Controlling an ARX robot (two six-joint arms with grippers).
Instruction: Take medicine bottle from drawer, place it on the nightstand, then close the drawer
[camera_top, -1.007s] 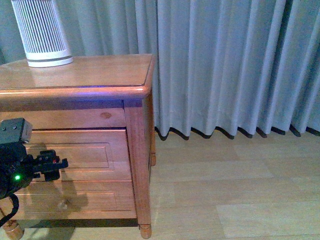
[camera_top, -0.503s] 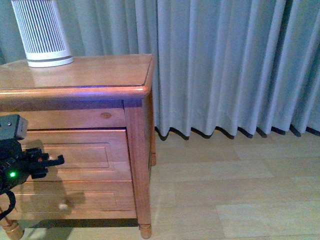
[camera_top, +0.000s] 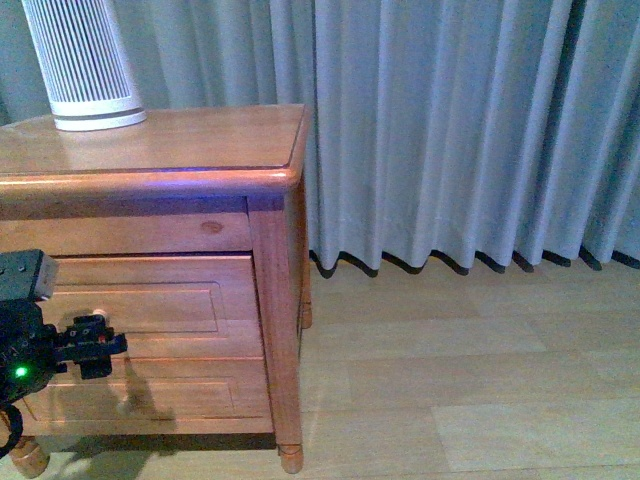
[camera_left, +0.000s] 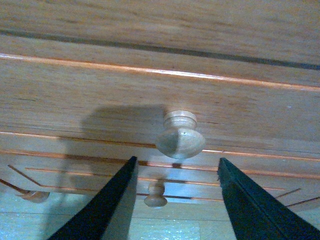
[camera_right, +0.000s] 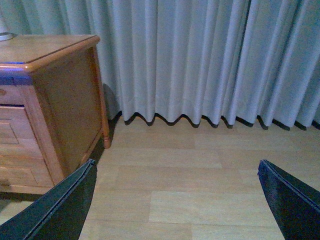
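Just starting | we are aiming the released left tool (camera_left: 176, 161) at the knob (camera_left: 180, 136), lower left of the front frame | drawer (camera_top: 170, 300) unopened, medicine bottle unseen

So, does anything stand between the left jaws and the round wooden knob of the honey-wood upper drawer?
Nothing visible does. The round wooden knob of the honey-wood upper drawer lies just ahead of the left gripper, whose jaws stand open and do not touch it.

nightstand (camera_top: 180, 140) top: glossy varnished wood | knob (camera_left: 180, 137): paler wood, smooth, matt | curtain (camera_top: 450, 130): grey matt cloth | floor (camera_top: 450, 380): pale wood planks, low sheen | ribbed cylinder (camera_top: 85, 60): white plastic
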